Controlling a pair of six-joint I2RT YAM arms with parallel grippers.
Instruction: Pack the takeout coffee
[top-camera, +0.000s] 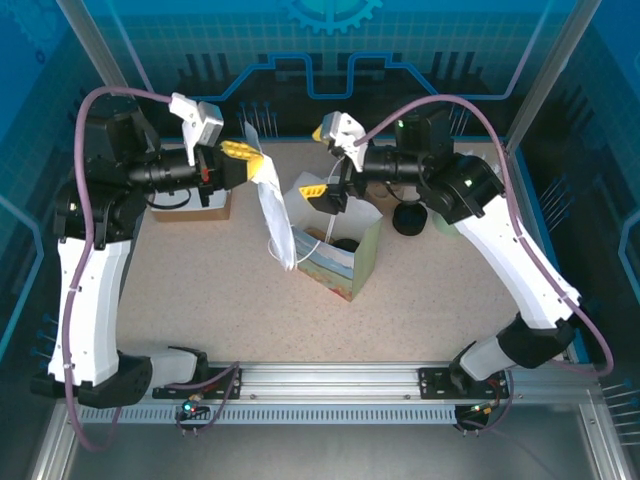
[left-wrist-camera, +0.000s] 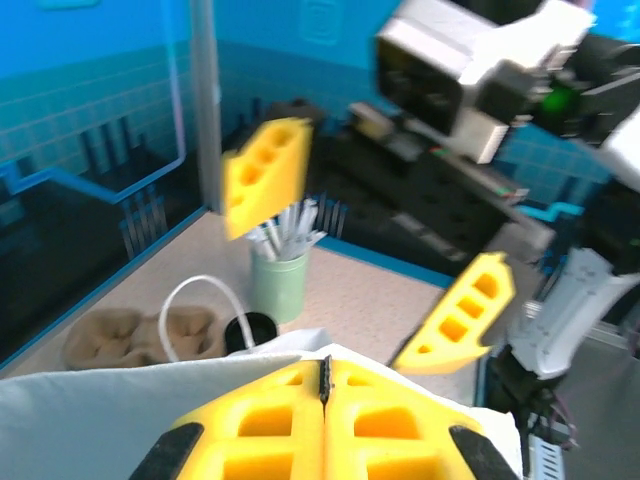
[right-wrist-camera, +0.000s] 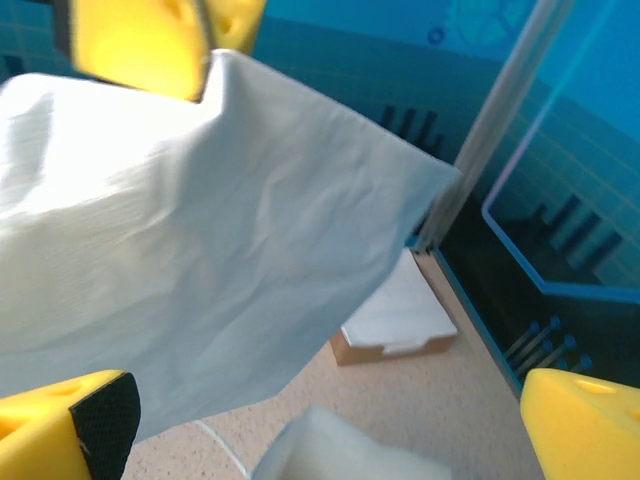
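Paper bag (top-camera: 345, 262) stands open mid-surface (top-camera: 200, 290). My left jaws pinch a loose white napkin beside the bag. My right jaws hang wide and empty above it. Coffee cup (top-camera: 345, 243) sits inside, dark top up. I judge the napkin still has to go in.

We see a speckled beige table (top-camera: 200, 300). A paper bag (top-camera: 345, 268) stands upright near its middle. At the back left sits a brown box (top-camera: 215, 212) of white sheets, perhaps napkins. Back right, a black round thing (top-camera: 410, 218) stands just beside a pale green cup (left-wrist-camera: 278, 285) of white sticks.
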